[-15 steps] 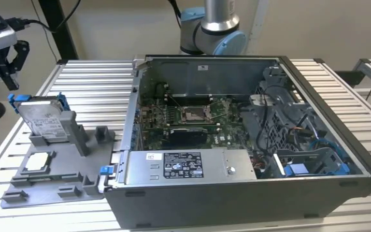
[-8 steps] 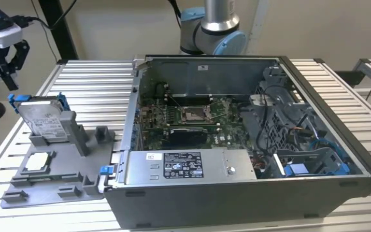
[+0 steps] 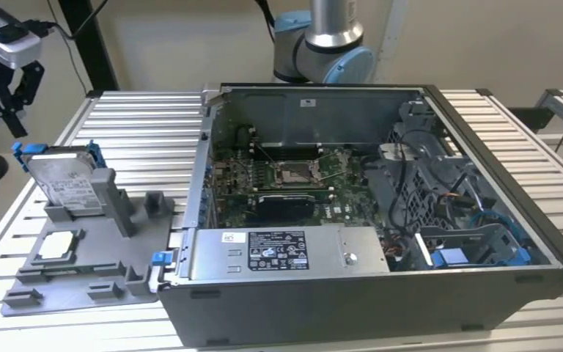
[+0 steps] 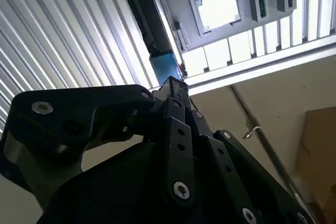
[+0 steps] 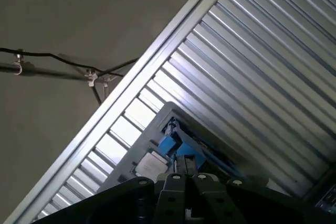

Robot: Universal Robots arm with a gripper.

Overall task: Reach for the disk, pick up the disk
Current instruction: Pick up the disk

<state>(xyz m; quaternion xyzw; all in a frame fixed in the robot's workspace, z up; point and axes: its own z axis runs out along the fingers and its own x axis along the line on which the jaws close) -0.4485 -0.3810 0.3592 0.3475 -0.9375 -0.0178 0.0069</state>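
The disk (image 3: 67, 183) is a silver drive with a white label in a bright blue bracket. It stands upright on edge in a grey holder (image 3: 115, 202) at the exterior view's left. My gripper (image 3: 0, 121) hangs closed above it, a little toward the exterior view's left, clear of the disk and with nothing between its black fingers. Both wrist views look past the dark gripper links (image 4: 176, 145) at the disk's blue bracket (image 4: 164, 67) (image 5: 170, 146) below.
The holder is part of a grey fixture plate (image 3: 86, 282) that also carries a small square silver chip (image 3: 55, 246) (image 4: 218, 9). An open computer case (image 3: 516, 286) with a labelled grey box (image 3: 281, 253) stands right beside the plate. Everything rests on a slatted metal table (image 3: 135, 125).
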